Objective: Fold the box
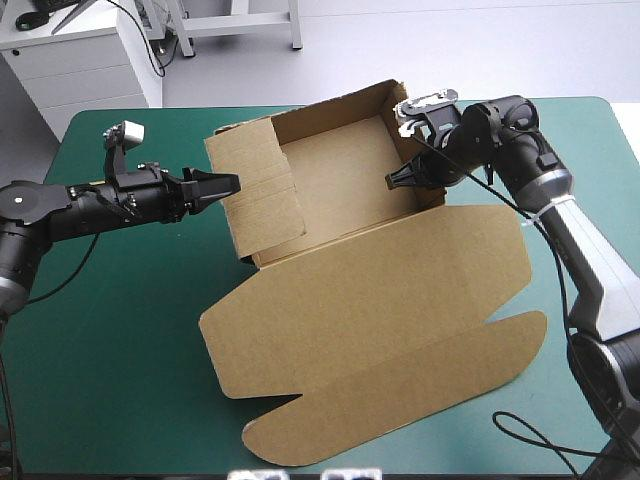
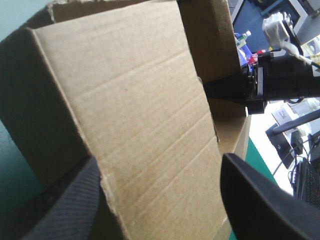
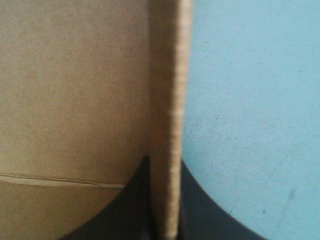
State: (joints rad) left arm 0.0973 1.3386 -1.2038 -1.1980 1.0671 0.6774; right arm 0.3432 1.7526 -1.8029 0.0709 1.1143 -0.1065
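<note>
While the box (image 1: 350, 250) is sitting mid-table on the teal-green cover (image 1: 110, 340), its tray half formed and its lid (image 1: 380, 310) lying flat on the near side, the work is going on at the two side walls. The right claw (image 1: 400, 180) is pinching the right wall (image 1: 408, 135), black fingers all but meeting with the board between them, and that wall is standing upright. The left wall (image 1: 262, 195) is leaning inward just ahead of the left claw (image 1: 226, 186), whose fingers are standing apart and gripping nothing. Whether they are touching the board, I cannot tell. By my judgement the step is going best with the right claw steadying its wall while the left is getting ready to grip the leaning panel squarely, not buckling it.
</note>
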